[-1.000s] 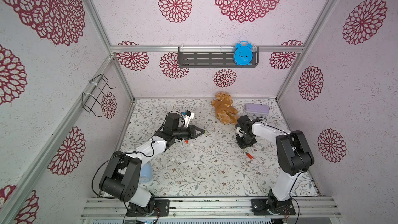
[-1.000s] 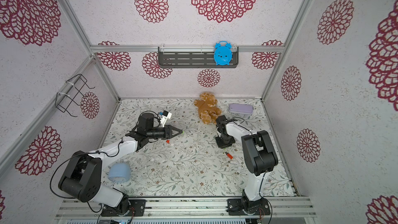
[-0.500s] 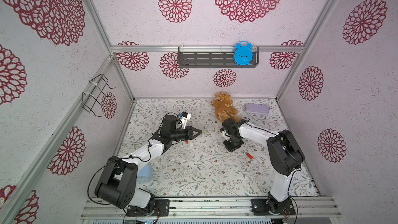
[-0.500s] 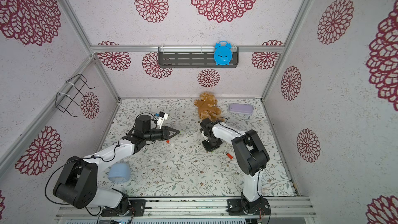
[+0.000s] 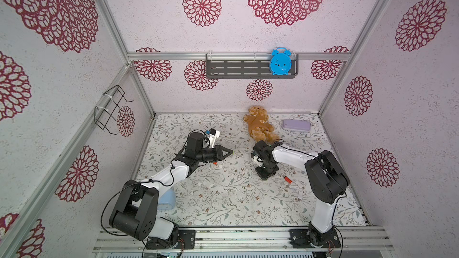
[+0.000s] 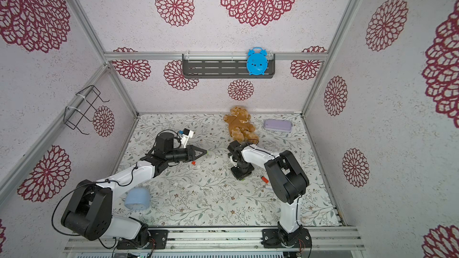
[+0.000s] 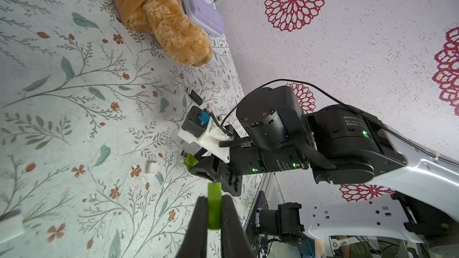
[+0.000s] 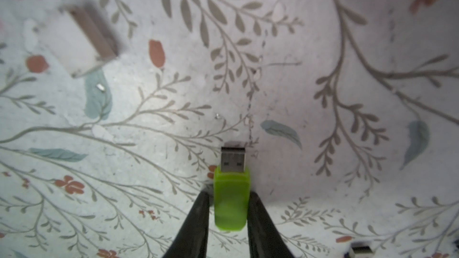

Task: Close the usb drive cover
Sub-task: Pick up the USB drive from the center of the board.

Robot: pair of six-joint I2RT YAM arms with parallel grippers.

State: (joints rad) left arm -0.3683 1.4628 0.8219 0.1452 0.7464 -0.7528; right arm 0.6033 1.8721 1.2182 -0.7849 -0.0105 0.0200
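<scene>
**Cover and plug on crossed axes**

The green cover (image 7: 214, 191) is pinched in the left fingers (image 7: 196, 227), which are closed narrow on it. Its long axis runs straight out along them, roughly level and aimed toward the right arm. Which end is the open one I cannot tell.

The usb drive (image 8: 232, 194) sits between the right fingers (image 8: 197, 219), which flank its green body closely on both sides; whether they actually clamp it I cannot tell. Its long axis follows those fingers downward, with the bare metal plug leading and at or just above the counter (image 8: 347, 145).

In a top view the drive is near the middle of the counter, a little toward the right edge. The cover lies apart from it, toward the left edge — the two axes cross rather than line up. My judgement is that the plug must first be tipped to face the cover, or the cover swung beneath it.

No brand shows on the drive or the cover. A label on the right arm's joint housing (image 7: 352, 120) carries small print — too fine to read.
</scene>
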